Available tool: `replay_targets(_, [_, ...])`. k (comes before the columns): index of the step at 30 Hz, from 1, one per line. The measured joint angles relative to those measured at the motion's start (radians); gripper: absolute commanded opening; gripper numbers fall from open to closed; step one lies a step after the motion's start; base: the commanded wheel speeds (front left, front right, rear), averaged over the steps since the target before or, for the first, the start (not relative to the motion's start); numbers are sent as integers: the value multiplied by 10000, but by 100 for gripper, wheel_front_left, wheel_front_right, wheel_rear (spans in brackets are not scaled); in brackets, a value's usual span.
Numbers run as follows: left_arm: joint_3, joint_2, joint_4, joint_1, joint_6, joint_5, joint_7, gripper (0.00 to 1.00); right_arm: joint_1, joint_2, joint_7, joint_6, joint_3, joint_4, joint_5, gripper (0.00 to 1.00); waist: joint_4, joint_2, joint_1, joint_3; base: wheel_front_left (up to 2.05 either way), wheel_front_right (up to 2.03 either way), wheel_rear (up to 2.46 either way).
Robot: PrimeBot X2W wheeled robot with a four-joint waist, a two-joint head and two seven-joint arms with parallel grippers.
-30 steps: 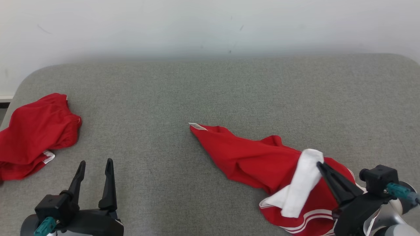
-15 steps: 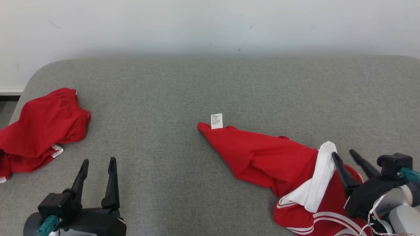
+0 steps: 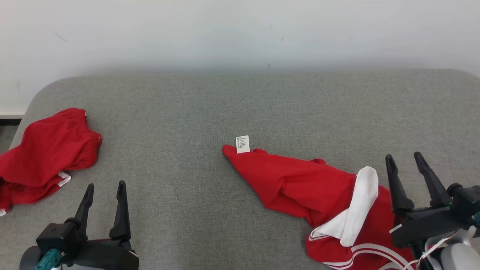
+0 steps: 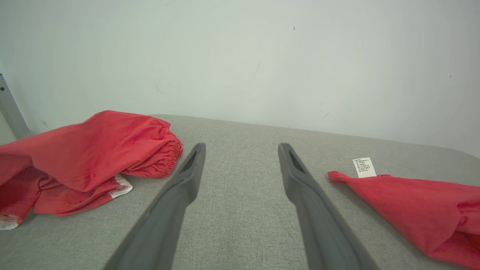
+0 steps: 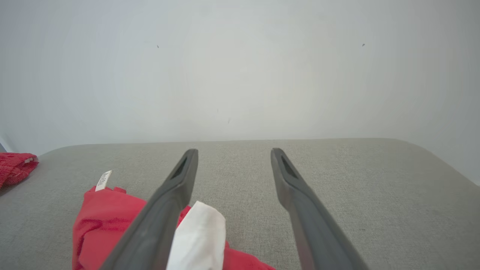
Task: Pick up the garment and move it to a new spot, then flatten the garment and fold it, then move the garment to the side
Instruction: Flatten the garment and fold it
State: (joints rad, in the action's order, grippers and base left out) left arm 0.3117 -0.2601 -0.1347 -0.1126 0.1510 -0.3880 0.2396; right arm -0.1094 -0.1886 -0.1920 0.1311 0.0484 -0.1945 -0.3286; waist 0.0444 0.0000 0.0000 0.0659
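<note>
Red garment (image 3: 300, 183) lies crumpled on the grey table (image 3: 225, 105), right of centre. Right pincer (image 3: 404, 159) stands just beside it, spread wide, empty. Left pincer (image 3: 105, 186) likewise spread wide, empty.

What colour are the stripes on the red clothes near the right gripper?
White. The stripes on the garment show best in the head view.

Garment (image 3: 300, 183) lies on padded top (image 3: 187, 112), ctr-to-R nr front edge, label (image 3: 242, 144) at its far-L tip; second cloth heap (image 3: 45, 153) at L edge, well apart; L gripper (image 3: 105, 185) front-L betw. them, R gripper (image 3: 404, 156) just beside garment's R end; wall (image 3: 225, 30) behind.
</note>
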Motion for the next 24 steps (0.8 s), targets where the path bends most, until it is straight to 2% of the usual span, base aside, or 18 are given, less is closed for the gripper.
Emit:
replay_targets(4, [0, -75, 33, 50, 69, 0, -2, 100, 579, 529, 92, 0, 40, 1185, 560, 100, -74, 0, 0, -171, 0, 0, 0])
replay_targets(12, [-10, -230, 77, 412, 211, -12, -94, 100, 1995, 1058, 663, 0, -125, 2817, 1172, 100, -200, 0, -1, -644, 0, 0, 0])
replay_targets(24, [71, -431, 123, 844, 426, 8, -194, 100, 3441, 1363, 1315, 0, 151, 3542, 1806, 100, -422, -1, -1, -1045, 0, 0, 0])
